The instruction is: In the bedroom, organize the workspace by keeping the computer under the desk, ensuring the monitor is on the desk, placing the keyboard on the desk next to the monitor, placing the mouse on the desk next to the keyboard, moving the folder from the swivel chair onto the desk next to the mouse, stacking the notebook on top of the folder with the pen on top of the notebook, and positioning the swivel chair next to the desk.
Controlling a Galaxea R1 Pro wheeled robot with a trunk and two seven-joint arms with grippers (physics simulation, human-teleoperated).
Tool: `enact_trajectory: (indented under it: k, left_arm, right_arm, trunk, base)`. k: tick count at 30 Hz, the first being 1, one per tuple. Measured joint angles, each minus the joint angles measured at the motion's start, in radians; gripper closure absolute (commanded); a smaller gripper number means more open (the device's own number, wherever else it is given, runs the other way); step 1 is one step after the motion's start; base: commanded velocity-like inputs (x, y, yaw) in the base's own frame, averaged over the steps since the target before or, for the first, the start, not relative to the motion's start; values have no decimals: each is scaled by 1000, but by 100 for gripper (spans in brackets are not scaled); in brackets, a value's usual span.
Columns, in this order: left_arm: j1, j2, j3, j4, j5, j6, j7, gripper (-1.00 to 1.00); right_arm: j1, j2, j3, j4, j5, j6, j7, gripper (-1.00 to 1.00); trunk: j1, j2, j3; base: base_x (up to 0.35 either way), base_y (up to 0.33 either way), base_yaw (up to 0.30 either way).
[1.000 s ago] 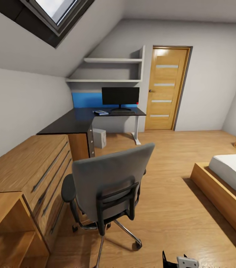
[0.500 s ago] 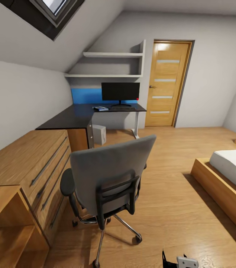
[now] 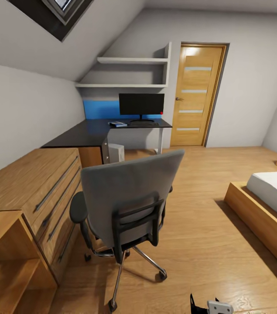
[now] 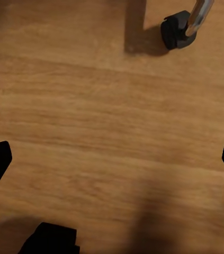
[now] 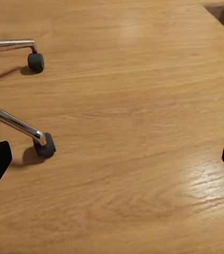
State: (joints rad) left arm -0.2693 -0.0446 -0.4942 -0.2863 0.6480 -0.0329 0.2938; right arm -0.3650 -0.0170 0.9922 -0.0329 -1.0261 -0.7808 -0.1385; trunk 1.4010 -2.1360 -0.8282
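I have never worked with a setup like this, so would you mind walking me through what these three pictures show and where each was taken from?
This is a simulated wheeled robot with two arms, each ending in a two-fingered hand. The large picture comes from a camera on its head, looking into an attic bedroom. The swivel chair stands close in front, its back to the camera. Beyond it is the black desk carrying the monitor, with the keyboard in front of it and a small blue item, probably the folder, beside that. The grey computer sits on the floor under the desk.

The other two pictures come from cameras on the wrists, looking down at the wooden floor. The left hand and right hand are both open and hold nothing; chair casters show nearby.
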Motion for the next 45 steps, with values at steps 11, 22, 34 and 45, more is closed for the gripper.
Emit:
enact_trajectory:
  k: [11, 22, 34, 45]
  left_arm:
    - [-57, 1, -4, -19, 0, 6, -83, -100]
    - [-262, 4, 8, -60, 149, 185, -80, -100]
    - [-266, 5, 11, 10, 153, 133, -81, -100]
    - [-266, 2, 7, 14, 151, 108, -82, -100]
  right_arm:
    - [-54, -7, -12, -36, -5, 4, -9, -100]
    - [-434, -37, -30, -50, -103, 573, -59, -100]
    - [-458, -2, -42, -48, -159, 579, -53, -100]
    - [-458, -2, -42, -43, -161, 524, -51, -100]
  trunk:
    - [42, -77, -34]
    - [84, -154, -69]
    - [130, -238, -107]
    - [173, -315, -141]
  base:
    - [0, 0, 0]
    - [0, 0, 0]
    - [0, 0, 0]
    - [0, 0, 0]
